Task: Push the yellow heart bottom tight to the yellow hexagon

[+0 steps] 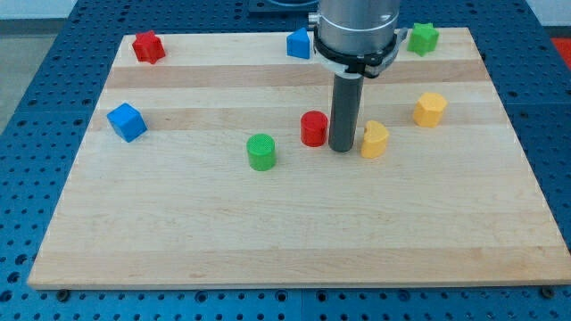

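The yellow heart [375, 139] lies right of the board's middle. The yellow hexagon [430, 109] sits up and to its right, a short gap apart. My tip [341, 148] stands on the board between the red cylinder [313, 128] on its left and the yellow heart on its right, close to the heart's left side; I cannot tell if it touches.
A green cylinder [261, 152] lies left of the red cylinder. A blue cube [127, 121] is at the view's left. A red block [148, 46], a blue block [299, 43] and a green star-like block [423, 37] sit along the wooden board's [268, 232] top edge.
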Controlling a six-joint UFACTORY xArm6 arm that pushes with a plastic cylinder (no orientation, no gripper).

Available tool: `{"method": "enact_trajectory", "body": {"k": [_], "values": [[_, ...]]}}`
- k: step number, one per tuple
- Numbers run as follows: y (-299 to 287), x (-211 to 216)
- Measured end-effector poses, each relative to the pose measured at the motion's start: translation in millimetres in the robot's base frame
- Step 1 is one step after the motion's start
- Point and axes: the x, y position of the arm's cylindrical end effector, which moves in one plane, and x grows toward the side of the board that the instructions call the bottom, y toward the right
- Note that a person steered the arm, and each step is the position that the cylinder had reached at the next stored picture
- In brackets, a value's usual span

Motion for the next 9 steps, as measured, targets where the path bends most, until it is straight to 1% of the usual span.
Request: {"method": "enact_trajectory", "body": {"k": [1, 2, 3, 4, 6, 9], "values": [[0.0, 11.1], [3.6, 11.4], [13.2, 2.9], [31.1, -5.5], [77.5, -7.0], [79.8, 24.5]]}}
